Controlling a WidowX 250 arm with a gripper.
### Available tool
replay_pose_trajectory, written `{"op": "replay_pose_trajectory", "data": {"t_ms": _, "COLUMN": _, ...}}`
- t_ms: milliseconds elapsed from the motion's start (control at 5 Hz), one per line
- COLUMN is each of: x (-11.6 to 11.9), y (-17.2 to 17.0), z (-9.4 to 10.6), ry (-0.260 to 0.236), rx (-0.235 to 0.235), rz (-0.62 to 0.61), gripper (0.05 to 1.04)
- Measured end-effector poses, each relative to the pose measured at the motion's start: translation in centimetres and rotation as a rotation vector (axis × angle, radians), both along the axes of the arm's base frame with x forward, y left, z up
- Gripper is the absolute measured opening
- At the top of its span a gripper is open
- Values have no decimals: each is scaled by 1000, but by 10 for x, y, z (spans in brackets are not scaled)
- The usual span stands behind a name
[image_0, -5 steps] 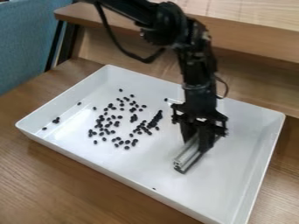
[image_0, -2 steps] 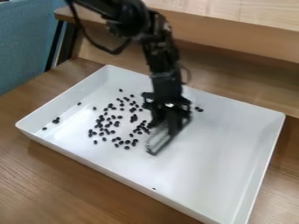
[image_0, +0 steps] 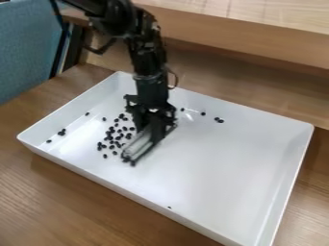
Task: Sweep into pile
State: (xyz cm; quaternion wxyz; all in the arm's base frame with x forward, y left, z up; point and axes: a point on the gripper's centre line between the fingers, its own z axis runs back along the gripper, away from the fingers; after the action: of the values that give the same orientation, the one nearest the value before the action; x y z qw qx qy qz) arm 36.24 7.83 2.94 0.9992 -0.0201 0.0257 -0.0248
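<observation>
Beans [image_0: 115, 153] in the tray [image_0: 212, 173], beside the bar [image_0: 138, 145], could spill round its near end if it turns. The gripper [image_0: 155, 129] seems clamped on it; strays [image_0: 220, 120] farther back risk being missed by a short sweep.

Glossy tray [image_0: 212, 178], wood table [image_0: 64, 192]

Your tray mid-frame looks like smooth, shiny plastic. The table you've got at lower left is grained wood, the cloth [image_0: 26, 57] upper left looks matt, and your bar [image_0: 138, 146] left of centre looks like metal.
</observation>
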Motion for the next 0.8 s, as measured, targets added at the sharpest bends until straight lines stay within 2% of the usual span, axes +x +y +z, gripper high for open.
{"op": "replay_pose_trajectory", "data": {"t_ms": 200, "x": -20, "y": 23, "z": 1, "ry": 20, "rx": 6, "rz": 28, "gripper": 397}}
{"op": "replay_pose_trajectory", "data": {"t_ms": 400, "x": -25, "y": 36, "z": 1, "ry": 7, "rx": 11, "rz": 42, "gripper": 397}}
{"op": "replay_pose_trajectory", "data": {"t_ms": 800, "x": -19, "y": 62, "z": 2, "ry": -5, "rx": 16, "rz": 49, "gripper": 397}}
